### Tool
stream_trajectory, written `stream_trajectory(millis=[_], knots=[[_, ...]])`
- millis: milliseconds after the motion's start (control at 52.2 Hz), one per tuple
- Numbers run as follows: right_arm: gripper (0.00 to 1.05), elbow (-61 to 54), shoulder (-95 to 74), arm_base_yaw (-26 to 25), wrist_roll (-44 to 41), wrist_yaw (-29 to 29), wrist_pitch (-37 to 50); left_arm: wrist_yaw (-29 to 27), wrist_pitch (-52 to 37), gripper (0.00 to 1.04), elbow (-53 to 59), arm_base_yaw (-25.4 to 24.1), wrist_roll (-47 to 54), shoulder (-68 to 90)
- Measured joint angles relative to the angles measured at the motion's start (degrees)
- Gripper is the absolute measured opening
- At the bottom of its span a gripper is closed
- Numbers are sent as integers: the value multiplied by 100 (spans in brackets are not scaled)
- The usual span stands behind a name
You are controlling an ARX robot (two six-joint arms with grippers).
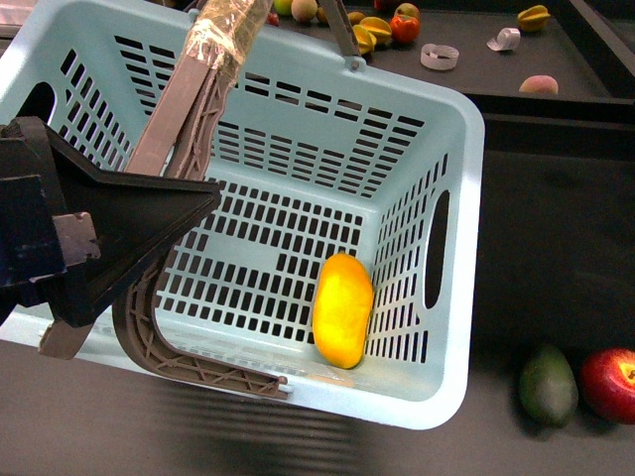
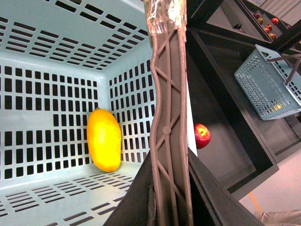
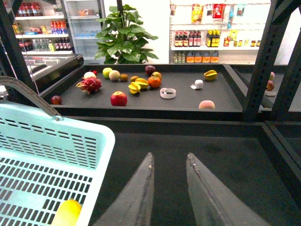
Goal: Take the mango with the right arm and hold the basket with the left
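The yellow-orange mango (image 1: 342,308) lies inside the pale turquoise basket (image 1: 451,297), against its right wall; it also shows in the left wrist view (image 2: 104,139) and partly in the right wrist view (image 3: 67,213). My left gripper (image 1: 149,223) is shut on the basket's grey-brown handle (image 2: 168,117), which stands raised with tape at its top. My right gripper (image 3: 169,157) is open and empty above the dark surface, just right of the basket's rim (image 3: 101,160); it does not show in the front view.
A dark green fruit (image 1: 548,387) and a red apple (image 1: 610,384) lie right of the basket. A far shelf (image 3: 155,101) holds several fruits and a tape roll (image 3: 168,92). Black frame posts (image 3: 263,56) stand at right. A second basket (image 2: 270,84) shows beyond.
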State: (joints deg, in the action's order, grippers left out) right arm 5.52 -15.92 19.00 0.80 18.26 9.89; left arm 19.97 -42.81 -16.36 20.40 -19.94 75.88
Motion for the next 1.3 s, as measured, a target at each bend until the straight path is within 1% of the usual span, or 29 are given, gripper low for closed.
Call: stream_trajectory(millis=[96, 115, 172, 230, 383, 402, 421, 440, 460, 498, 613, 1206, 1264, 1283, 1302], knots=[[3, -81, 225, -354, -37, -352, -111, 9, 0, 12, 0, 2, 7, 0], [1, -87, 269, -413, -59, -402, -140, 7, 0, 12, 0, 2, 9, 0], [2, -92, 658, -474, -61, -413, -619, 4, 0, 12, 0, 2, 9, 0], [2, -166, 951, -566, -59, -553, -868, 4, 0, 12, 0, 2, 11, 0], [2, -214, 1233, -955, -59, -931, -949, 13, 0, 12, 0, 2, 20, 0], [2, -221, 1263, -1075, -59, -1108, -975, 13, 0, 12, 0, 2, 24, 0], [2, -238, 1290, -1309, -59, -1462, -997, 11, 0, 12, 0, 2, 24, 0], [2, -262, 1314, -1541, -63, -1687, -1010, 7, 0, 12, 0, 2, 13, 0], [2, -275, 1335, -1709, -61, -1764, -1012, -2, 0, 12, 0, 2, 7, 0], [2, -306, 1368, -1825, -57, -1749, -1010, 4, 0, 12, 0, 2, 2, 0], [2, -518, 1558, -1875, -61, -1816, -1005, 7, 0, 12, 0, 2, 20, 0], [2, -520, 1569, -1882, -61, -1814, -1005, 7, 0, 12, 0, 2, 17, 0], [12, -520, 1569, -1882, -66, -1814, -1005, 7, 0, 12, 0, 2, 20, 0], [17, -520, 1569, -1882, -66, -1814, -1005, 7, 0, 12, 0, 2, 20, 0], [19, -520, 1569, -1882, -66, -1814, -1005, 7, 0, 12, 0, 2, 20, 0]])
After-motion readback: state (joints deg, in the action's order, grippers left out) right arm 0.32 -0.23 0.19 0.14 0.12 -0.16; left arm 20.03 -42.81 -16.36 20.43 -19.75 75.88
